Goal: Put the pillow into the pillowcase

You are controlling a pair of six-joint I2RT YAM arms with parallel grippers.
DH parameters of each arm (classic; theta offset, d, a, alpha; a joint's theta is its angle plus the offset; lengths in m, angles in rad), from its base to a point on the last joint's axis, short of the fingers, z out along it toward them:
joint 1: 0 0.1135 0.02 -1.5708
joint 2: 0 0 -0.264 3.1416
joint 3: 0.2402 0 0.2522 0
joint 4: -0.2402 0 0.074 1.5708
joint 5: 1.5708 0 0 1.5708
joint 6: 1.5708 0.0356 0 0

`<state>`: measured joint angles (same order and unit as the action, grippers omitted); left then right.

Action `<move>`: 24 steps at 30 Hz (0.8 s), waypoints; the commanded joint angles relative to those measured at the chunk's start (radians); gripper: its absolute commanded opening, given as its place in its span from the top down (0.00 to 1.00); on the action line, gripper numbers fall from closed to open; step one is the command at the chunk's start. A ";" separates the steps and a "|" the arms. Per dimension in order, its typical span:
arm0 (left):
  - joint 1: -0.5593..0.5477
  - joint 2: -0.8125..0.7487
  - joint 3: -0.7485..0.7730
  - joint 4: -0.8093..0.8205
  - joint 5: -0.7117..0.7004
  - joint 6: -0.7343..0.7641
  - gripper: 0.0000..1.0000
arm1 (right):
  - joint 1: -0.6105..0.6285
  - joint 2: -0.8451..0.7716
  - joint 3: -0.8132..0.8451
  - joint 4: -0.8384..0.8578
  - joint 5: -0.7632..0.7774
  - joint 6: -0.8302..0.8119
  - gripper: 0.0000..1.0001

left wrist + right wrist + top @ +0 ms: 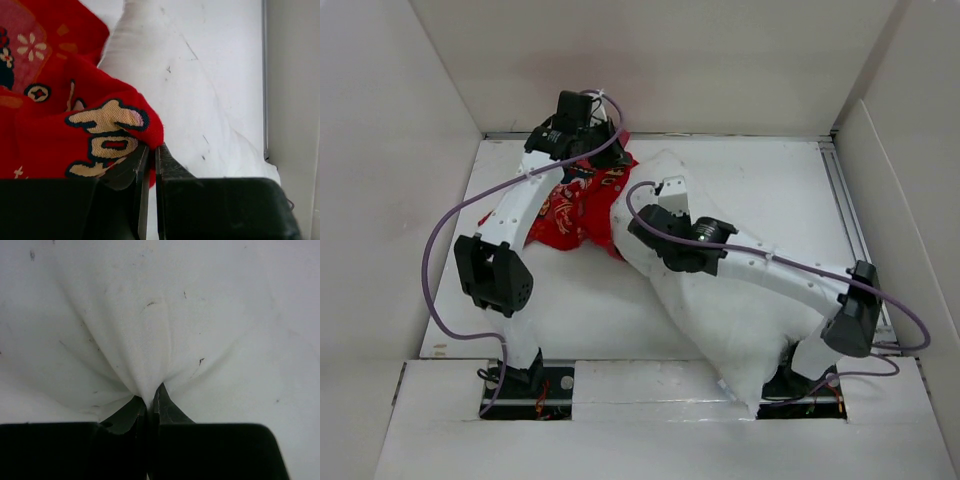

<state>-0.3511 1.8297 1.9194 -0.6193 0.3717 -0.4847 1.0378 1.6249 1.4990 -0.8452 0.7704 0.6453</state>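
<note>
The white pillow (720, 310) lies diagonally across the table, from the near right up to the far middle, its far end against the red pillowcase (578, 212). The pillowcase is bunched at the far left. My left gripper (592, 150) is shut on an edge of the pillowcase (100, 125), with the pillow (190, 85) just beside it in the left wrist view. My right gripper (645, 222) is shut on a pinch of the pillow's fabric (150, 350) near the pillowcase. The pillowcase's opening is hidden under the left arm.
White walls enclose the table on the far side (660, 60), left and right. A metal rail (848, 225) runs along the right edge. The arm bases (525, 385) sit at the near edge. Purple cables (440, 250) loop from both arms.
</note>
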 commanded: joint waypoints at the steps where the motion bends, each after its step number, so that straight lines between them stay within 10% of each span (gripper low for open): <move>1: 0.001 -0.098 -0.112 0.068 -0.017 0.011 1.00 | 0.076 -0.131 0.090 0.067 0.015 -0.032 1.00; 17: -0.034 -0.242 -0.135 0.072 0.036 -0.043 1.00 | -0.060 0.239 0.016 0.123 0.000 0.082 1.00; 24: -0.034 -0.363 -0.442 0.263 0.095 -0.127 1.00 | -0.153 0.119 -0.017 0.198 -0.019 0.116 1.00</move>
<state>-0.3779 1.5318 1.5776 -0.4789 0.3817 -0.5594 0.9249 1.8221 1.5265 -0.7273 0.7620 0.7650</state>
